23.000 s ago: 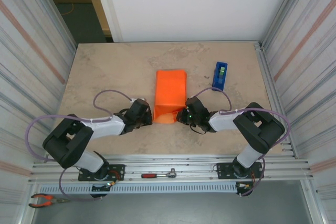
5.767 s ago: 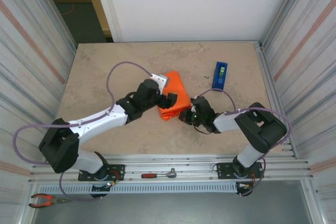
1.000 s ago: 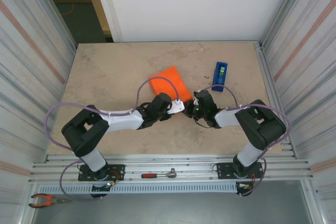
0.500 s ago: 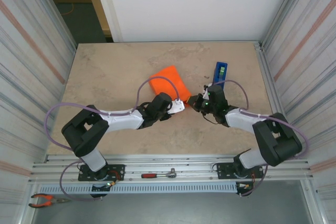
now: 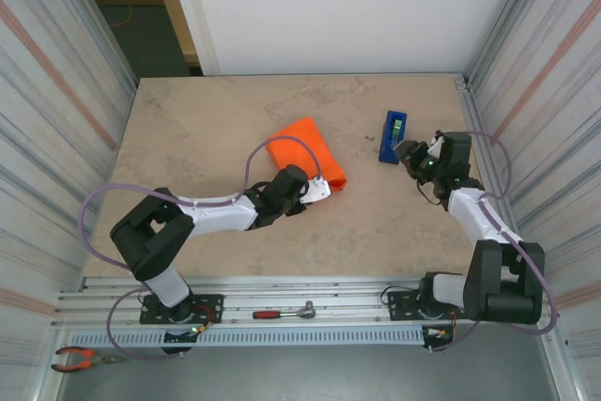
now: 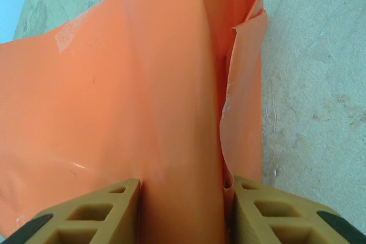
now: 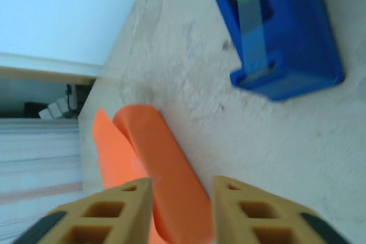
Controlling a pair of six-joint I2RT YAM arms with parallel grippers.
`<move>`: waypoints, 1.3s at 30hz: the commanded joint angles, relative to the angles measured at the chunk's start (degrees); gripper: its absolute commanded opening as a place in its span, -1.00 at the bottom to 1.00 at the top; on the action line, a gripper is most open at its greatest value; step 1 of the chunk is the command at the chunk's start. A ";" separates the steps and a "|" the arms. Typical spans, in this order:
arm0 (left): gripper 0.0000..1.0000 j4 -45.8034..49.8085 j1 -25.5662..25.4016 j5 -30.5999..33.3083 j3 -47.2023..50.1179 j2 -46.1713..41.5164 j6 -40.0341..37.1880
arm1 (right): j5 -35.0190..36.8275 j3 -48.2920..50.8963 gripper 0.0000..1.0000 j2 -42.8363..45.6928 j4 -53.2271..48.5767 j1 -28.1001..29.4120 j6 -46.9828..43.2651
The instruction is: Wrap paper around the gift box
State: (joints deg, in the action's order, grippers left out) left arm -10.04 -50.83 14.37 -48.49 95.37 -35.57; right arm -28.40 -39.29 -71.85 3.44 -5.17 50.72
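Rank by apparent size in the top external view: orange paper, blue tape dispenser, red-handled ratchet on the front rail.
1. orange paper: clearly largest.
2. blue tape dispenser.
3. ratchet: longer than the dispenser but far thinner, so it covers the least area. It lies off the table, so the order of 2 and 3 is loose.

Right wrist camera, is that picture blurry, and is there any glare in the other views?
Right wrist view: soft all over, the blue tape dispenser and the paper have smeared edges. Left wrist view: sharper, a faint sheen on the paper, no harsh glare. Top view: even light, soft shadows on the table.
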 commanded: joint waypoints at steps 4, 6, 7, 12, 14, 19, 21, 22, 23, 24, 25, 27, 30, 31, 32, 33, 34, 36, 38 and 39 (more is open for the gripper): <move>-0.22 5.91 -0.12 -4.06 -0.21 1.83 1.38 | -6.05 -6.13 -0.11 -6.87 -1.61 -6.19 -1.85; -0.22 5.96 -0.10 -4.08 -0.27 1.91 1.38 | -7.07 -7.44 -0.10 -9.49 -1.19 -7.23 -1.83; -0.22 6.00 -0.19 -4.09 -0.29 1.90 1.34 | -7.61 -8.06 -0.08 -10.76 -0.84 -7.52 -1.85; -0.23 6.20 -0.17 -4.17 -0.46 2.07 1.45 | -10.27 -10.79 -0.04 -16.38 0.50 -7.87 -2.78; -0.23 6.44 -0.24 -4.20 -0.72 2.36 1.38 | -10.92 -11.50 -0.04 -18.03 0.98 -7.84 -3.35; -0.24 6.78 -0.22 -4.36 -0.92 2.53 1.38 | -12.05 -12.59 -0.07 -21.96 2.78 -7.84 -4.29; -0.24 6.79 -0.17 -4.40 -0.99 2.58 1.39 | -12.58 -13.24 -0.12 -23.49 3.95 -7.84 -4.27; -0.24 6.85 -0.17 -4.36 -0.99 2.62 1.40 | -12.93 -13.58 -0.16 -24.25 4.53 -7.84 -4.27; -0.25 6.79 -0.20 -4.31 -0.99 2.54 1.38 | -13.06 -13.91 -0.17 -24.94 4.72 -7.84 -4.37; -0.25 6.79 -0.23 -4.35 -0.98 2.62 1.38 | -13.30 -14.44 -0.19 -25.63 4.82 -7.84 -4.53; -0.25 6.70 -0.23 -4.31 -0.92 2.56 1.37 | -13.58 -14.73 -0.21 -26.37 5.13 -7.83 -4.50; -0.25 6.79 -0.19 -4.35 -0.94 2.47 1.47 | -13.97 -15.49 -0.23 -27.53 5.68 -7.77 -4.49; -0.26 6.77 -0.22 -4.38 -0.91 2.47 1.47 | -14.22 -16.29 -0.25 -29.17 6.30 -7.41 -4.15; -0.26 6.79 -0.32 -4.41 -0.96 2.45 1.47 | -14.31 -16.52 -0.27 -29.58 6.46 -7.23 -4.14; -0.26 6.79 -0.27 -4.34 -0.85 2.42 1.46 | -14.31 -17.03 -0.28 -30.11 6.40 -6.92 -4.24; -0.26 6.79 -0.29 -4.30 -0.86 2.44 1.47 | -14.40 -17.36 -0.29 -30.60 6.32 -6.57 -4.23; -0.26 6.79 -0.28 -4.35 -0.82 2.40 1.47 | -14.40 -17.61 -0.29 -31.01 6.19 -6.48 -4.26; -0.27 6.71 -0.25 -4.31 -0.82 2.42 1.53 | -14.31 -18.17 -0.29 -31.82 6.18 -6.09 -4.25; -0.26 6.70 -0.35 -4.18 -0.82 2.50 1.45 | -14.36 -18.57 -0.28 -32.49 6.05 -5.77 -4.39; -0.27 6.70 -0.43 -4.18 -0.88 2.53 1.38 | -14.40 -18.80 -0.29 -32.78 6.05 -5.73 -4.44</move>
State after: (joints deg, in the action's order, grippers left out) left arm -8.73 -50.83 13.98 -49.52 95.74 -34.89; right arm -41.65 -56.29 -103.26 8.99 -11.35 47.46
